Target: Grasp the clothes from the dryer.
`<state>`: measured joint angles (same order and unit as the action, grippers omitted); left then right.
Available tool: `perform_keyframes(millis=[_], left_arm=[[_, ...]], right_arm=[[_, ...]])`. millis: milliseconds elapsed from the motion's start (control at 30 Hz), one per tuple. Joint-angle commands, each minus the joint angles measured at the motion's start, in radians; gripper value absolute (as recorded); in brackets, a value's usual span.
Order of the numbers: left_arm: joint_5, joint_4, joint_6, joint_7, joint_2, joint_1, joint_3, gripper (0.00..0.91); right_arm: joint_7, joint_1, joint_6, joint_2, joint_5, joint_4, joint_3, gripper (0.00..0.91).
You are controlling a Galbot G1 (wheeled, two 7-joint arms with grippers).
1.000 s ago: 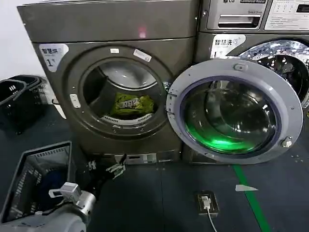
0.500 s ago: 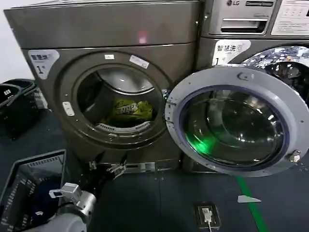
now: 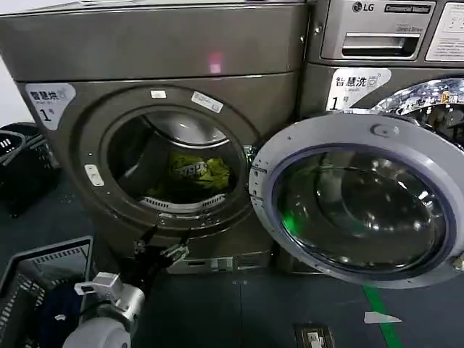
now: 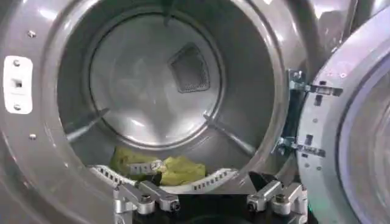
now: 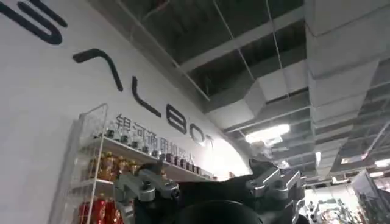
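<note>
The left gripper (image 3: 161,253) hangs low in front of the dryer (image 3: 145,80), just under the rim of the round porthole, its metal fingers (image 4: 144,198) spread wide with nothing between them. Straight ahead of it and a little higher, past the rim, the clothes (image 3: 194,172) lie on the drum floor: a small, soft, crumpled yellow-green heap with dark lettering, well apart from the fingers. The drum is smooth brushed metal, with raised ribs and a mesh vent at the back. To the gripper's right the door (image 3: 359,199) stands swung open, a grey ring around domed glass. Behind the gripper, to its left on the dark floor, sits a slotted plastic basket (image 3: 36,268) holding something dark blue. The right gripper (image 5: 210,185) points up toward a ceiling, away from the dryer, fingers apart and empty.
</note>
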<state>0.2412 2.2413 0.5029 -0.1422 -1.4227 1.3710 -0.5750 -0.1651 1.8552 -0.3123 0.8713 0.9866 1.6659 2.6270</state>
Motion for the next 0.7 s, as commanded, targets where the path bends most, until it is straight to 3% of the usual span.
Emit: perform_keyframes(millis=[33,100,233,400,533,700], left_arm=[[0.0,0.002,0.0,0.0,0.001,0.001,0.0,0.907],[0.002,0.006,-0.01,-0.005,0.001,0.003,0.001,0.907],[0.025,0.015,-0.13,-0.009,0.001,-0.018,-0.006,0.907],[0.036,-0.048,-0.13,-0.006,0.017,-0.136,0.001,0.907],[0.06,-0.153,-0.116,-0.007,0.029,-0.272,0.025,0.907],[0.041,-0.46,-0.133,0.008,0.015,-0.497,0.073,0.907]], right_arm=[[0.0,0.0,0.002,0.0,0.002,0.001,-0.001,0.907],[0.001,0.0,0.003,0.001,0.003,0.002,0.0,0.907],[0.002,0.004,-0.002,0.008,-0.002,0.016,0.001,0.907],[0.01,0.008,-0.026,0.01,-0.006,0.027,0.005,0.907],[0.011,0.004,-0.028,0.015,-0.008,0.034,0.003,0.907],[0.01,0.008,-0.028,0.027,-0.008,0.044,0.011,0.907]])
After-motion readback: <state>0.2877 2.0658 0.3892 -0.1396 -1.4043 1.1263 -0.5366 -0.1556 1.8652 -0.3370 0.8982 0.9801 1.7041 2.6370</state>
